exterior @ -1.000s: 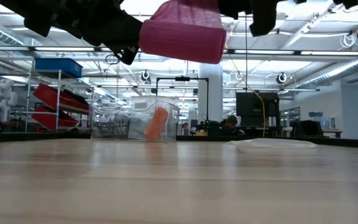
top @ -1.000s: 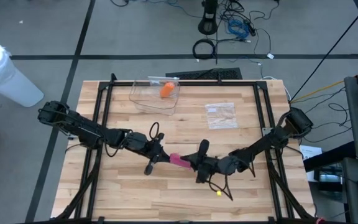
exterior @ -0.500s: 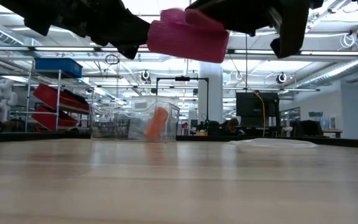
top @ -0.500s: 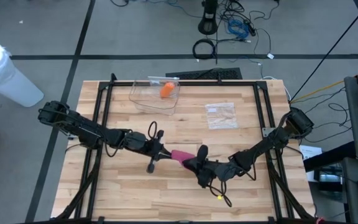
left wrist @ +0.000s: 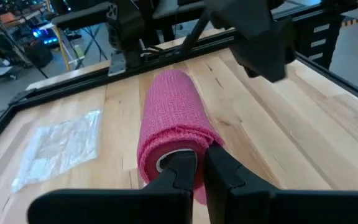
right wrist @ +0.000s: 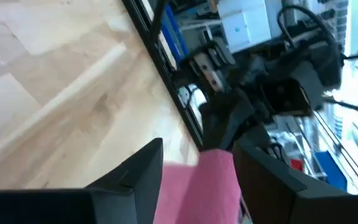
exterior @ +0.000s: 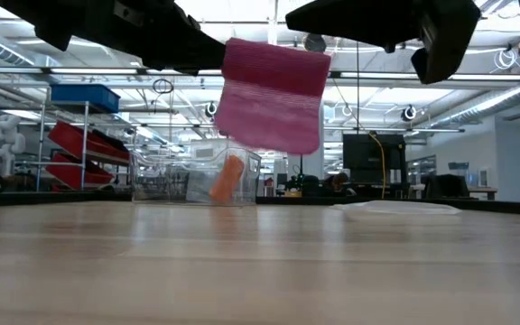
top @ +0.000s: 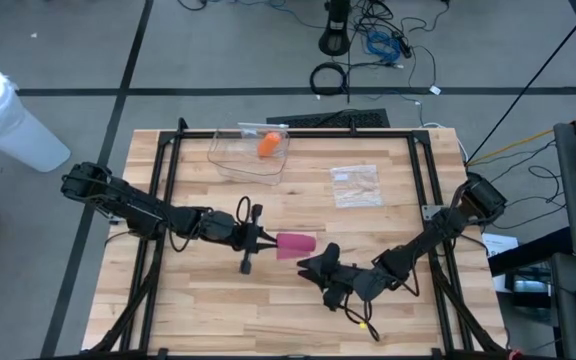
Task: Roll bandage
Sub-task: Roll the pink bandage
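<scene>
Left claw (top: 263, 240) pinches one end of the pink bandage roll (top: 295, 244), its two dark fingers (left wrist: 182, 171) pressed onto the roll's rim at the hollow core. In the left wrist view the roll (left wrist: 169, 127) stretches away from the fingers along the wooden counter (left wrist: 303, 134). From the low view the roll (exterior: 269, 95) hangs clear of the counter (exterior: 260, 262), with a loose flap of pink fabric drooping below it. Seen from above, it sits near the middle of the counter (top: 388, 225), closer to the front edge than the back.

Right claw (top: 313, 267) is just beside the roll's free end, toward the front edge, and apart from it. Its fingers (right wrist: 135, 177) are spread, and the pink roll (right wrist: 201, 186) shows between them in the right wrist view, close up.

A clear plastic container (top: 249, 151) stands at the back edge, left of centre, holding an orange roll (top: 267, 145). A flat clear plastic bag (top: 355, 184) lies right of centre, toward the back. A small yellow object (top: 364, 323) hangs on the right arm's cable loop; what it is I cannot tell.
</scene>
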Tool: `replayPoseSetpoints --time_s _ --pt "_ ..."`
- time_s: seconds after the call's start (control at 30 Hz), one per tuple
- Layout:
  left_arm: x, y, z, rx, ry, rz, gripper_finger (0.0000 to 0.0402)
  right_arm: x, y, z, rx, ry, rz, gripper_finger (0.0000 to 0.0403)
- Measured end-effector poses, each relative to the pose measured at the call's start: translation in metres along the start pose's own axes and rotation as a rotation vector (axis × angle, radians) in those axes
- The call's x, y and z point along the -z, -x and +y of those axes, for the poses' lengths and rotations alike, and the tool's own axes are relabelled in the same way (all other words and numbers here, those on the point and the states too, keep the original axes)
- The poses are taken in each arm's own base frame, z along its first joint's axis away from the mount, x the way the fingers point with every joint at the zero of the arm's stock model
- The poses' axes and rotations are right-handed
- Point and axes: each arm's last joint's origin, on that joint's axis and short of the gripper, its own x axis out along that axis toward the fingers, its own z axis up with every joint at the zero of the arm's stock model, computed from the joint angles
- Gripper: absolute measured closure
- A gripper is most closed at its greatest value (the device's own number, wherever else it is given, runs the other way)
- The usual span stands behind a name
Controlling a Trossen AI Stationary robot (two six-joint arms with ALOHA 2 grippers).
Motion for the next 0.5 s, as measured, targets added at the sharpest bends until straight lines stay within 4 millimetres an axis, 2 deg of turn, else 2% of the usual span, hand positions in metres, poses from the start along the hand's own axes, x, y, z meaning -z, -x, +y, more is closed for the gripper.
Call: replayPoseSetpoints --time_s 0.07,0.2,0.3,0.37,0.5 --pt "0.0 0.0 0.0 0.0 -0.006 0.0 0.0388 -0.001 0.002 -0.001 0.05 -0.021 0.044 0.0228" --pt "0.0 0.0 0.0 0.0 -0.001 0.0 0.0388 -0.006 0.009 -0.01 0.226 -0.222 0.151 0.0242" --pt "0.0 0.0 -0.001 0.002 0.006 -0.003 0.0388 -0.007 0.013 -0.015 0.238 -0.346 0.14 0.0251" --pt "-0.001 0.0 -0.001 0.001 0.072 -0.009 0.0388 -0.006 0.016 -0.016 0.21 -0.448 0.115 0.0256" --pt "-0.001 0.0 0.0 0.0 0.336 -0.012 0.0388 0.008 0.024 -0.013 0.127 -0.608 0.1 0.0262"
